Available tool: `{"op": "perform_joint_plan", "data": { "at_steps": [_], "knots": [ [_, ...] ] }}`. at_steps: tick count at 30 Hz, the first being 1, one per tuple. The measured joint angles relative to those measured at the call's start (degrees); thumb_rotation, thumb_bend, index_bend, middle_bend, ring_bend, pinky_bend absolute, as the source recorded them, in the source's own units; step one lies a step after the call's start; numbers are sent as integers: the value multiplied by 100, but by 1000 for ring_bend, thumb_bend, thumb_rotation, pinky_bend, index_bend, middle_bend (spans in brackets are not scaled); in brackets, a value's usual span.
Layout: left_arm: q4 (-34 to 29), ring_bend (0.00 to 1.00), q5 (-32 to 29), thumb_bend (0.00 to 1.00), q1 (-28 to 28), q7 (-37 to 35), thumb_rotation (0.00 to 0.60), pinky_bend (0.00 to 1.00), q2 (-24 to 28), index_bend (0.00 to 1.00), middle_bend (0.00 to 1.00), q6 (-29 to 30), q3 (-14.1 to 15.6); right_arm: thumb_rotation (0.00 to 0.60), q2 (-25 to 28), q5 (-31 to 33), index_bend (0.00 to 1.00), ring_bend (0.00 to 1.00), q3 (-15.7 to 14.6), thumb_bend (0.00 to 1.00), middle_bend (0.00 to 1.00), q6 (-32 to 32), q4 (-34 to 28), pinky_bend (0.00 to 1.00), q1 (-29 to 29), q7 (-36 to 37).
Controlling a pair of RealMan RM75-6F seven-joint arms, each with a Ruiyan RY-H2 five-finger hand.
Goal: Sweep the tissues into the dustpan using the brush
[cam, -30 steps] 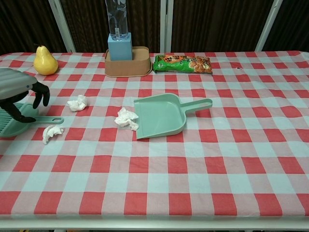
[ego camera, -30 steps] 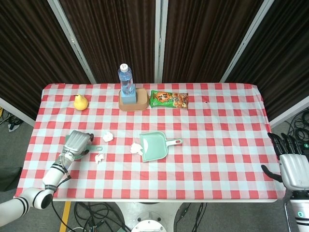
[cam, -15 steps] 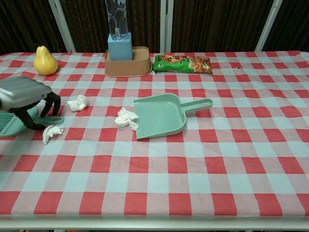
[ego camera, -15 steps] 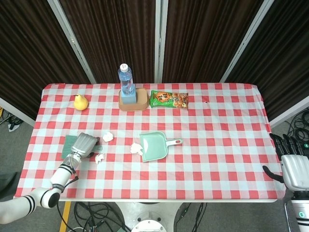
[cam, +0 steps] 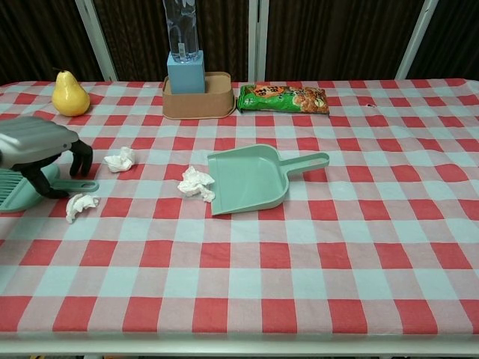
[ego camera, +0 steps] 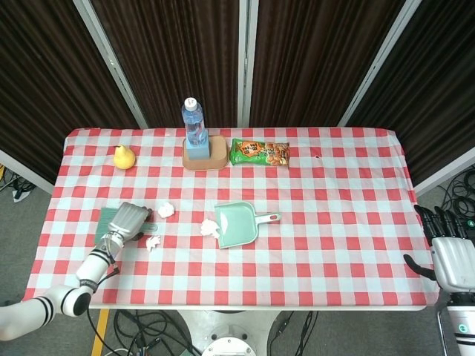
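The green brush (cam: pixel 21 188) lies flat at the table's left edge, its handle (cam: pixel 81 185) pointing right; the head view shows the brush (ego camera: pixel 106 222) too. My left hand (cam: pixel 41 146) (ego camera: pixel 128 221) hovers over it, dark fingers (cam: pixel 78 159) curled down behind the handle and the thumb in front, with a gap between. The green dustpan (cam: pixel 251 178) (ego camera: pixel 237 224) sits mid-table, mouth facing left. One tissue (cam: pixel 196 182) (ego camera: pixel 208 227) lies at its mouth, another tissue (cam: pixel 120 158) (ego camera: pixel 166 210) and a third tissue (cam: pixel 79 204) (ego camera: pixel 154 242) near the brush. My right hand (ego camera: pixel 449 252) stays open off the table's right edge.
At the back are a yellow pear (cam: pixel 69 95), a water bottle (cam: pixel 182 30) on a blue box in a tan tray (cam: pixel 196 105), and a green snack bag (cam: pixel 283 99). The checked cloth's near edge (cam: pixel 239 340) runs along the bottom.
My left hand has moved right, from over the brush head to over its neck and handle, with the fingers lowered around the handle. The brush, tissues and dustpan have not moved.
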Motion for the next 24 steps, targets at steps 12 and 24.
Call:
{"op": "perform_joint_plan", "data": {
  "at_steps": [12,24],
  "knots": [
    [63,807,-10,262,-33,-1,600,959,-50,479,503,34,97,600,-7,52,0,0,6,116,114,-34,3,0,5,-4],
    [115,810,345,383,-16,-382,600,955,20,529,548,258,171,600,16,58,14,0,-31,176,125,-67,-50,0,-9,-67]
  ]
}}
